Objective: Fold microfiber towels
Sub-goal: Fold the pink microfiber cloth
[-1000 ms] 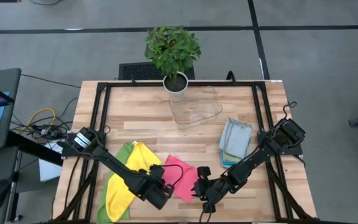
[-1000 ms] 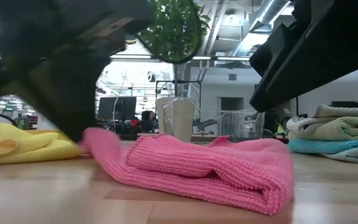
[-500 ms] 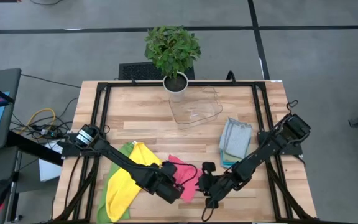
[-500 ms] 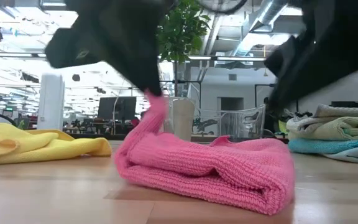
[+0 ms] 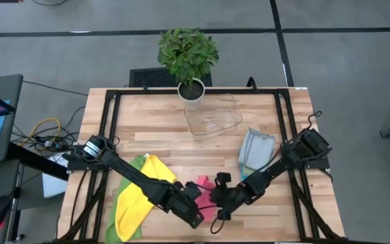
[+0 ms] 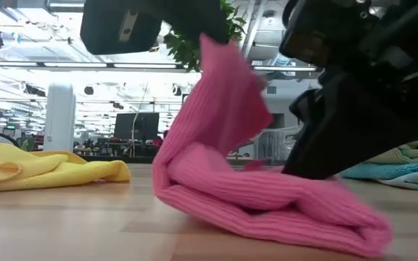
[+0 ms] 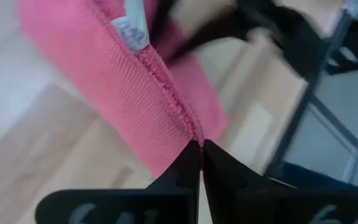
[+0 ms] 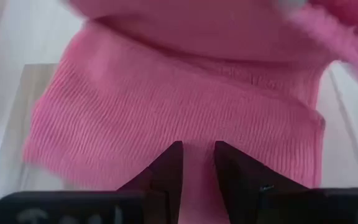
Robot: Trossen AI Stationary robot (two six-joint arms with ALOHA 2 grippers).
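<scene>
We see the pink towel (image 6: 245,196) near the front edge of the bench (image 5: 147,129), between the two arms. It is a ribbed, soft cloth with a stitched hem and a small white label; one edge is lifted high while the rest lies bunched in thick folds on the wood. The left gripper (image 7: 199,149) has its jaws pinched together on that raised hem. The right gripper (image 8: 197,163) presses onto the lower folds, its jaws slightly apart with pink cloth between them. A yellow towel (image 6: 42,170) lies crumpled to the left, and folded towels (image 5: 256,152) are stacked to the right
</scene>
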